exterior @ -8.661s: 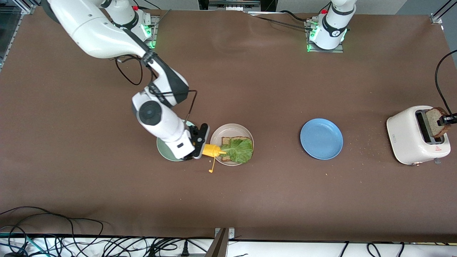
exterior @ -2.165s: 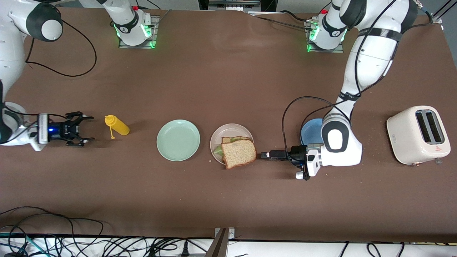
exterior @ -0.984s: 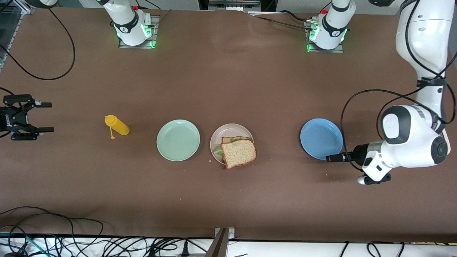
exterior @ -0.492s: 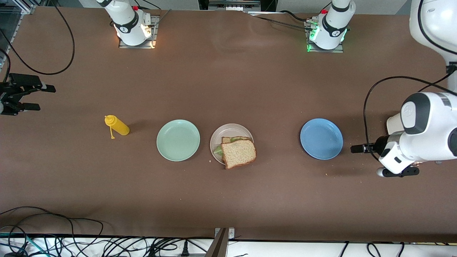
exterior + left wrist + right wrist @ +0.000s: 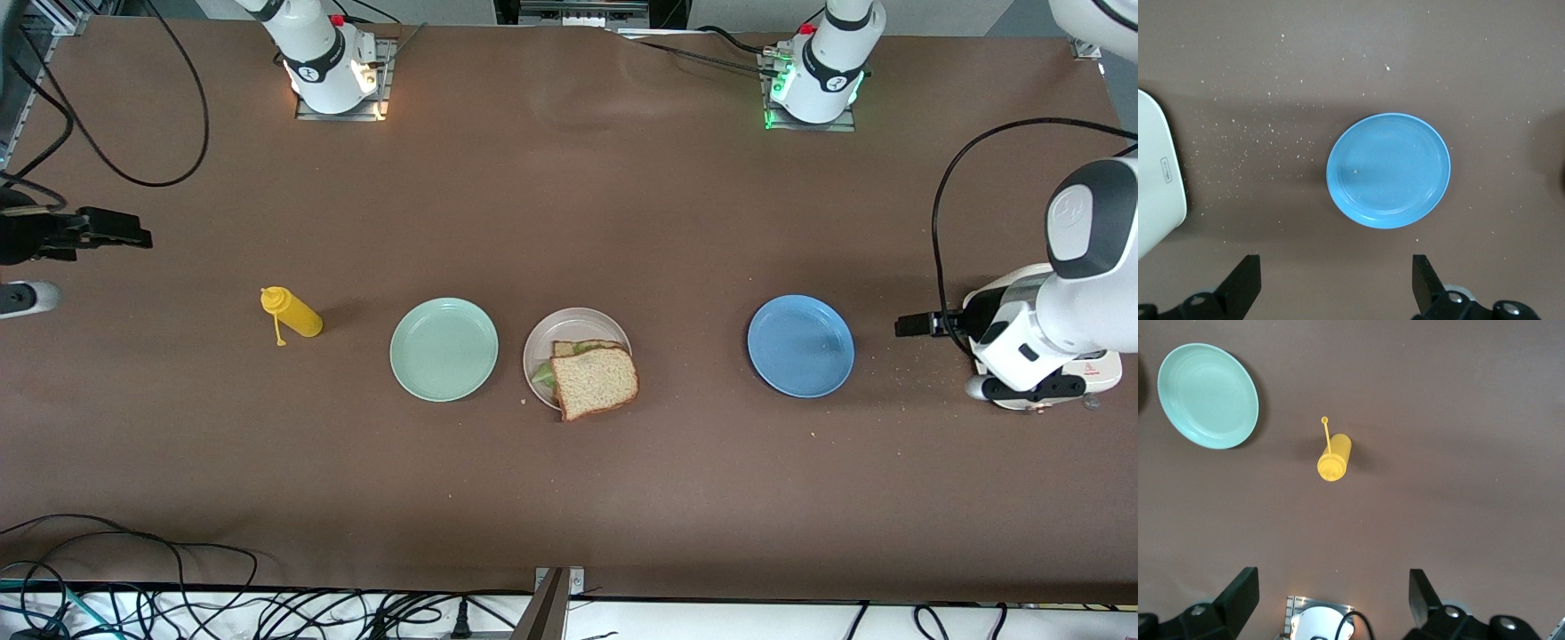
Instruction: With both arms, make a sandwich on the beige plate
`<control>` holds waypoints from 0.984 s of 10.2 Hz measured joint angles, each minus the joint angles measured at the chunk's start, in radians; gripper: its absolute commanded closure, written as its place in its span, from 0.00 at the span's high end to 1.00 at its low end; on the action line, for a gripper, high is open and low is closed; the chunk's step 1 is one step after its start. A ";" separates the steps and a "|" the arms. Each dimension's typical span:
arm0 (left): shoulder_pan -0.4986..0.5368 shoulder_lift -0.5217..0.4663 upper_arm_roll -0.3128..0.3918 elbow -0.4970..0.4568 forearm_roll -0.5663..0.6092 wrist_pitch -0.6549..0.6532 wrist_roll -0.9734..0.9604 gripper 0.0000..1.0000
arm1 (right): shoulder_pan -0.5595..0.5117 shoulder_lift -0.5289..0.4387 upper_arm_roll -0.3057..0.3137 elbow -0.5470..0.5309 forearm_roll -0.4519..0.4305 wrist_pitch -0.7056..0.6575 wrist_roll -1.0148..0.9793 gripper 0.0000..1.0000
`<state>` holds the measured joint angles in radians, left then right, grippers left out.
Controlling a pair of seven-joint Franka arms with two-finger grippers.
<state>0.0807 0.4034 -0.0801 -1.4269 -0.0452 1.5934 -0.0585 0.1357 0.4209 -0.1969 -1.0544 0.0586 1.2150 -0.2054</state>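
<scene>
Sandwich (image 5: 590,379) sits on the beige plate (image 5: 544,340) at mid-table — top bread slice skewed, one corner hanging past the plate rim on the side nearer the front camera. Green lettuce shows at the sandwich edge facing the mint-green plate (image 5: 444,349), and a strip of the lower slice shows at the edge farther from the camera.

Mint-green plate lies just beside the beige plate, toward the right arm's end of the table, not touching it. Yellow squeeze bottle (image 5: 291,312) stands further toward that end, cap off and dangling on its strap. Blue plate (image 5: 800,346) lies toward the left arm's end, well apart from the sandwich, w/ crumbs scattered on the brown table (image 5: 569,498) around it.

Left end effector (image 5: 1336,283) hangs up in the air over the table between the blue plate and the white toaster (image 5: 1157,183); fingers spread wide, holding nothing. Right end effector (image 5: 1333,599) is high over the right arm's end of the table, past the yellow bottle — also spread wide, nothing in it. Neither touches any object.
</scene>
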 measured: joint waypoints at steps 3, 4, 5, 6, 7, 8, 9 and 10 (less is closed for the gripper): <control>-0.007 -0.072 -0.015 -0.023 0.000 -0.058 -0.039 1.00 | 0.005 -0.157 -0.015 -0.296 -0.005 0.250 0.003 1.00; -0.008 -0.099 -0.024 -0.025 0.001 -0.079 -0.044 1.00 | 0.015 -0.198 -0.014 -0.353 -0.005 0.272 0.028 1.00; -0.008 -0.126 -0.031 -0.026 0.002 -0.103 -0.047 1.00 | 0.033 -0.220 -0.008 -0.379 -0.006 0.279 0.090 1.00; -0.009 -0.151 -0.040 -0.028 0.007 -0.132 -0.050 1.00 | 0.052 -0.229 0.000 -0.390 -0.010 0.283 0.140 1.00; -0.009 -0.173 -0.047 -0.032 0.016 -0.151 -0.052 1.00 | 0.063 -0.231 0.005 -0.397 -0.015 0.293 0.162 1.00; -0.009 -0.186 -0.051 -0.038 0.023 -0.158 -0.053 1.00 | 0.062 -0.231 0.005 -0.405 -0.017 0.307 0.164 1.00; -0.008 -0.187 -0.051 -0.042 0.026 -0.158 -0.053 1.00 | 0.059 -0.231 0.003 -0.411 -0.018 0.322 0.164 1.00; -0.004 -0.186 -0.051 -0.047 0.026 -0.157 -0.053 1.00 | 0.058 -0.231 0.003 -0.415 -0.018 0.336 0.164 1.00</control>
<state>0.0768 0.2179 -0.1308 -1.4736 -0.0192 1.4363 -0.1117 0.1936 0.1898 -0.1943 -1.4692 0.0411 1.5514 -0.0413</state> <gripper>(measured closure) 0.000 0.000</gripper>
